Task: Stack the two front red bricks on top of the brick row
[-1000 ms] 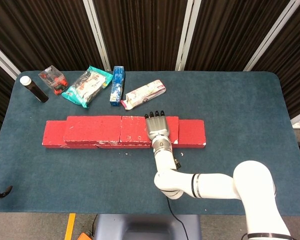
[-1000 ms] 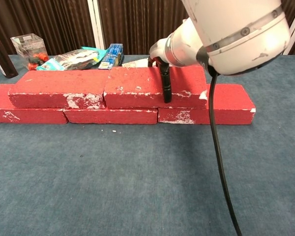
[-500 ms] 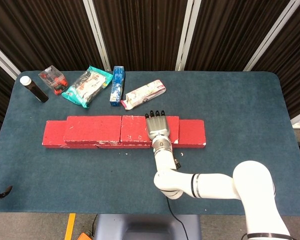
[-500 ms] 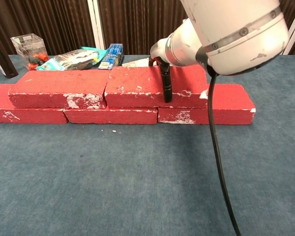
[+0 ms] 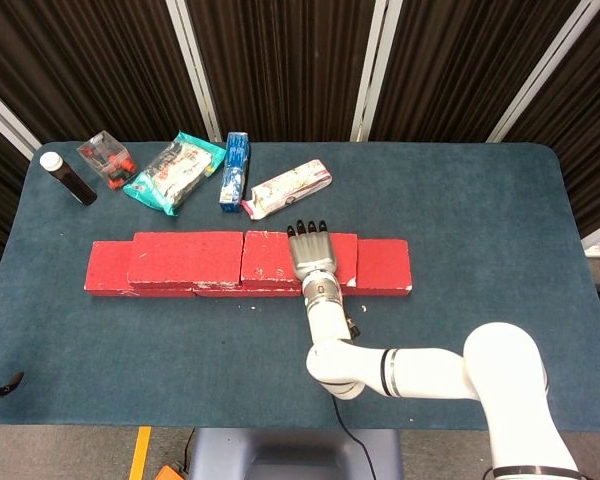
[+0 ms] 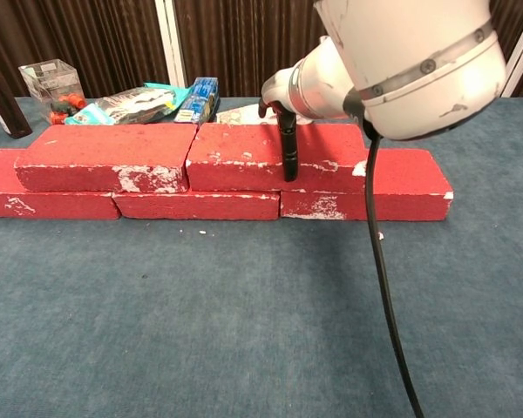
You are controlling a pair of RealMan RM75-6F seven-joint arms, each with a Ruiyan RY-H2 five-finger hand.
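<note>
the near stretch of the dark blue carpeted counter point(image 5: 460, 200) lay bare in the chest view, crossed only by the right arm's black cable point(image 6: 383, 287). behind it, the bottom row of chalk-scuffed red bricks point(image 6: 196, 205) ran side by side, giving a level base. on top of that row sat the two task bricks: the upper left red brick point(image 5: 185, 258) and the upper right red brick point(image 5: 270, 258), butted end to end and each straddling a joint below, probably so the stack bonded and stayed steady. the right robot hand point(image 5: 314, 256) lay flat over the right part of the upper right brick, palm down, fingers stretched toward the far edge, with one dark fingertip point(image 6: 288, 148) hanging down the brick's front face; it seemed to be pressing or squaring the brick rather than gripping it, so i judged it released and holding nothing. the stacking looked all but done. the left robot hand was just seen at the left edge of the head view. farthest back stood a dark brown bottle with a white cap point(image 5: 66, 177), a clear plastic box point(image 5: 106, 158), a teal snack bag point(image 5: 175, 172), a blue carton point(image 5: 235, 168) and a white and pink packet point(image 5: 288, 188), well apart from the bricks.
</note>
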